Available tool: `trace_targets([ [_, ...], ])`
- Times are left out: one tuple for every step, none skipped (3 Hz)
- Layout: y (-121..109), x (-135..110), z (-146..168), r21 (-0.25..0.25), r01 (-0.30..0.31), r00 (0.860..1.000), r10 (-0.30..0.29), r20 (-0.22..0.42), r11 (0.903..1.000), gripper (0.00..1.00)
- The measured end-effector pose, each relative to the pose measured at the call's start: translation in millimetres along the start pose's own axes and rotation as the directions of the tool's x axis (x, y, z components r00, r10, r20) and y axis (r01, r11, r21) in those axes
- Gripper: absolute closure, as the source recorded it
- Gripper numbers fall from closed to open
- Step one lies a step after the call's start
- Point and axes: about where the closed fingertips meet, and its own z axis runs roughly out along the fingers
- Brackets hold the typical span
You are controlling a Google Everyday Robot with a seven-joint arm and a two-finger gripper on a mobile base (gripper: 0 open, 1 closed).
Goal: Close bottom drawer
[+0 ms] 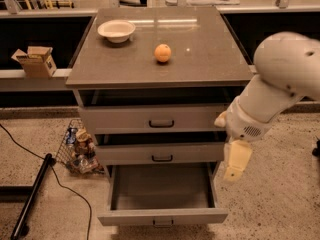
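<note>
The bottom drawer of the grey cabinet is pulled far out; its empty grey tray shows, with a small dark handle on its low front panel. The middle drawer front and top drawer front stand slightly out above it. My white arm comes in from the right. My gripper hangs down beside the cabinet's right side, level with the middle drawer, just above the open drawer's right rear corner. It holds nothing that I can see.
A white bowl and an orange sit on the cabinet top. A wire basket of items stands on the floor left of the cabinet. A black pole and cable lie at lower left. A cardboard box sits on the left shelf.
</note>
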Motion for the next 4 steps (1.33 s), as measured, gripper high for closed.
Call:
trace_targets([
  [9.3, 2.3, 61.0, -0.084, -0.025, 0.998, 0.029, 0.048, 0.9962, 0.00],
  [10.0, 2.1, 64.9, -0.087, -0.022, 0.999, 0.026, 0.043, 0.9960, 0.00],
  [6.1, 7.8, 96.7, -0.086, -0.019, 0.999, 0.022, 0.036, 0.9961, 0.00],
  [1.8, 16.2, 171.5, -0.111, -0.005, 0.996, 0.015, 0.091, 0.9938, 0.00],
])
